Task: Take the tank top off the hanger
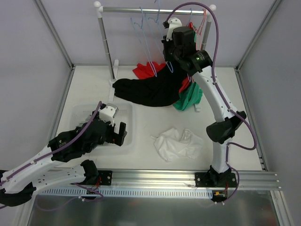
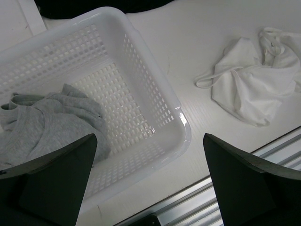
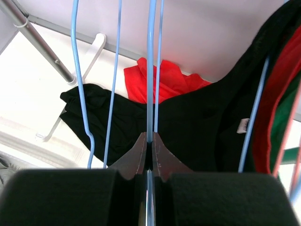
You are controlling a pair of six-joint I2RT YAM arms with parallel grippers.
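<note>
your right gripper (image 3: 150,141), raised far, pinches a thin light-blue wire hanger (image 3: 151,70), black fabric tank top (image 3: 188,127) draped beyond; left gripper (image 2: 148,157) gapes over the white perforated plastic basket (image 2: 181,123).

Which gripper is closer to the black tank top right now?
Right. The right gripper pinches a blue hanger above the black tank top; the left gripper hovers open over the white basket.
</note>
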